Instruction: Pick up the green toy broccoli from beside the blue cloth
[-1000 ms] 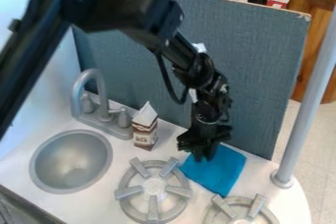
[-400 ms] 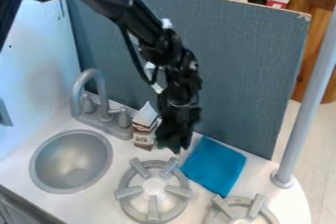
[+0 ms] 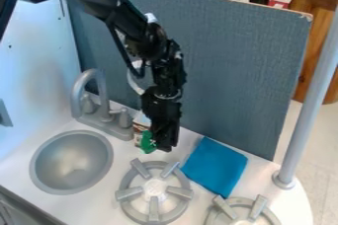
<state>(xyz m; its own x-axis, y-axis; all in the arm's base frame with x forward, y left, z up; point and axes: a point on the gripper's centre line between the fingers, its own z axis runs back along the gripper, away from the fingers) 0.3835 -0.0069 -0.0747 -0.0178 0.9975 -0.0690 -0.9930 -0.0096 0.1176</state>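
The round burner (image 3: 154, 188) with upright prongs stands on the white counter (image 3: 99, 206), and just beyond it, on the side toward the board, hangs the black gripper (image 3: 162, 147), pointing down. Whether the gripper is open or closed, I cannot tell. A small green thing (image 3: 147, 142) is beside its tip, also beyond the burner and slightly toward the sink; it is perhaps in the grip, but the dark tip hides where they meet. Behind the green thing, farther from the burner, the milk carton (image 3: 139, 124) is partly covered. The blue cloth (image 3: 214, 166) lies flat to the burner's right, near it. Left of the burner is the round sink (image 3: 71, 164), with the gray faucet (image 3: 100, 91) beyond. The blue-gray board (image 3: 231, 71) rises behind all these, and a second burner (image 3: 226, 207) sits at the burner's lower right.
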